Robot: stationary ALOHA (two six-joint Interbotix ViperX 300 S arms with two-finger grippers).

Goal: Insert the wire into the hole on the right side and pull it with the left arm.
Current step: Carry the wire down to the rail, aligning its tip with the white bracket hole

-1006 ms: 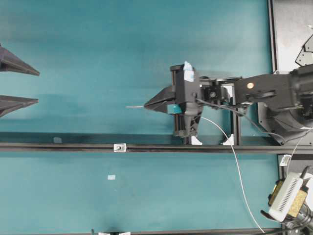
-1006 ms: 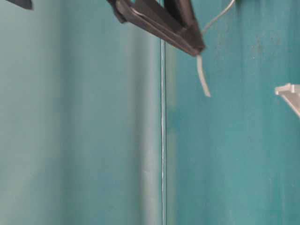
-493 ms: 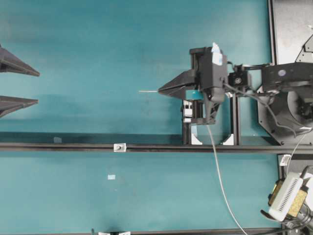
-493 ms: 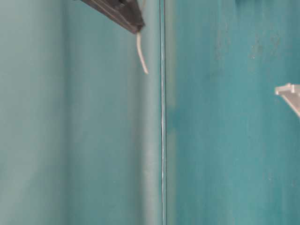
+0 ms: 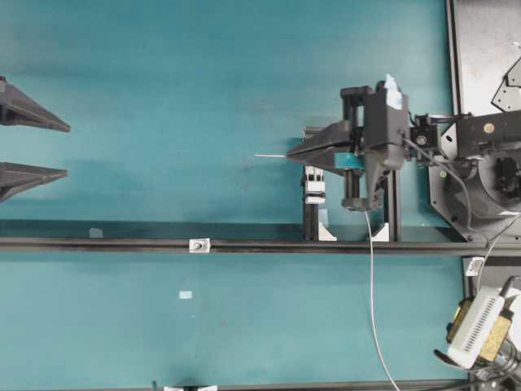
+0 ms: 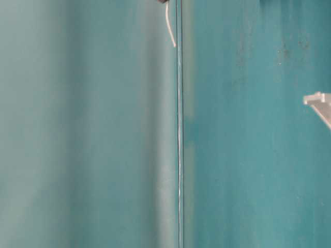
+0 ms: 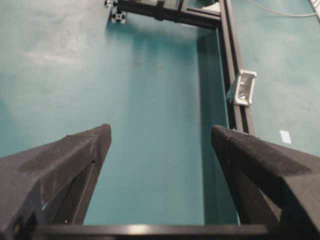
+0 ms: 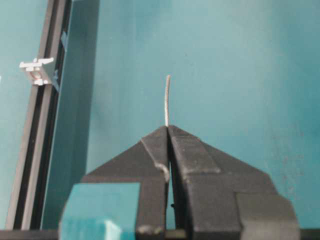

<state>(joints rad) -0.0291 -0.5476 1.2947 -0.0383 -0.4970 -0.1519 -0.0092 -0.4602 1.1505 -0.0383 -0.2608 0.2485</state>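
A teal desk [image 5: 163,73] carries a long black aluminium rail [image 5: 122,244] running nine to three, with a small silver-white square bracket [image 5: 199,245] on it.

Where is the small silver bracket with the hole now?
In the overhead view the bracket sits on the black rail, left of centre, far from the right gripper.

**Matt teal, black rails, grainy pads**

The tabletop [image 5: 163,73] is matt teal, faintly scuffed. The rail [image 5: 244,244] looks like black anodised metal — satin. The left gripper [image 7: 160,150] has finely grained matt black fingers [image 7: 75,155]. The bracket [image 7: 242,88] is silvery, possibly metal. The wire [image 8: 166,102] looks smooth, pale grey.
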